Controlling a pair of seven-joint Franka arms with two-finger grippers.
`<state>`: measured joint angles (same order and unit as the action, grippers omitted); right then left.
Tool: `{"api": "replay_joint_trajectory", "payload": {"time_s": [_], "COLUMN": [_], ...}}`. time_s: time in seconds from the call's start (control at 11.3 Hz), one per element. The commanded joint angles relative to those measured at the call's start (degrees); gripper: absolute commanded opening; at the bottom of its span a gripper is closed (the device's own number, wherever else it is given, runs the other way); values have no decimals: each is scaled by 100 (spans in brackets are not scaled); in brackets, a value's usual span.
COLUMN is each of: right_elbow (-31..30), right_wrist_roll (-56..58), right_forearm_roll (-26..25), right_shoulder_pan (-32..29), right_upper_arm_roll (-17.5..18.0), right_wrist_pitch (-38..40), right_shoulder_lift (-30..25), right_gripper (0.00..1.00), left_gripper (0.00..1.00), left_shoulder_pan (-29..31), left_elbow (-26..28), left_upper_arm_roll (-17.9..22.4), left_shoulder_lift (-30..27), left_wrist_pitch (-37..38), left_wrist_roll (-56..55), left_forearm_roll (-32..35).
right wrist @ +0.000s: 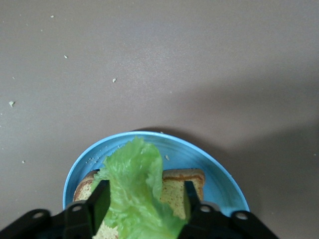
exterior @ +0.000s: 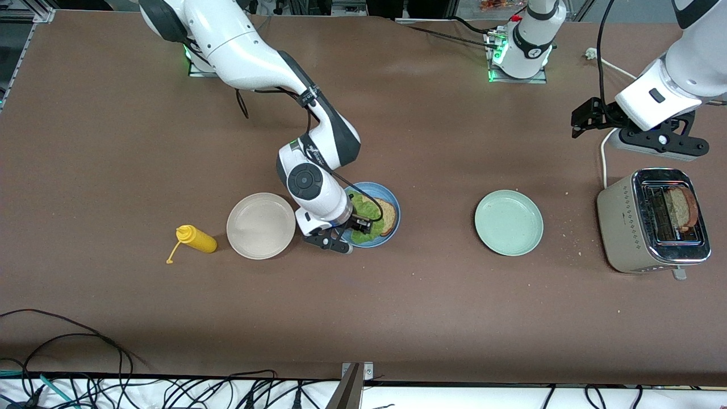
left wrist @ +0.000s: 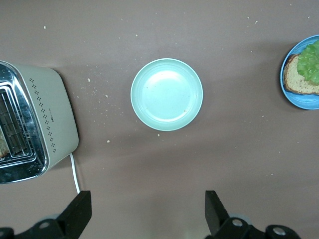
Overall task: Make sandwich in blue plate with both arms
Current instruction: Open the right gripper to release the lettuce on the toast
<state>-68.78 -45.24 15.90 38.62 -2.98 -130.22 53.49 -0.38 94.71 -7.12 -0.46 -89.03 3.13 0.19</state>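
1. A yellow squeeze bottle (exterior: 197, 239) and a cream-white plate (exterior: 260, 225) sit toward the right arm's end of the brown table (exterior: 397, 318).
2. Beside them, the blue plate (exterior: 393, 227) holds one bread slice (exterior: 388, 215) under a lettuce leaf (exterior: 363, 211); the right gripper (right wrist: 144, 201), fingers spread, straddles the leaf. The sandwich looks half built, with no top slice.
3. A pale green plate (exterior: 509, 222) stands empty; a toaster (exterior: 653, 221) holds another bread slice (exterior: 679, 207).
4. The left gripper (left wrist: 147, 209) waits, jaws apart, above the table by the toaster.
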Motion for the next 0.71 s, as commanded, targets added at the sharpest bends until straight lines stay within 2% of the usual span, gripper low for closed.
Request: {"api": "replay_joint_trajectory", "payload": {"time_s": [0.0,0.27,0.62], "right_elbow": [-92,-521,-1066], "right_wrist_roll": [111,558,1971], "right_forearm_roll": [-87,-87,-87], "right_shoulder_pan": [23,-126,-722], "right_upper_arm_roll": [-36,-45,-45], "right_wrist_pitch": [-39,119,970], "right_shoulder_lift": [-172,-654,-1515], "right_gripper": [100,100,100], "left_gripper": [100,100,100], "left_shoulder_pan": [29,20,29], "left_elbow": [-128,-128,-128], "left_upper_arm_roll": [0,0,-9], "left_shoulder_lift": [29,29,29], "left_wrist_pitch": [105,105,105], "left_wrist_roll": [47,47,47], "left_forearm_roll": [-98,-98,-98]}}
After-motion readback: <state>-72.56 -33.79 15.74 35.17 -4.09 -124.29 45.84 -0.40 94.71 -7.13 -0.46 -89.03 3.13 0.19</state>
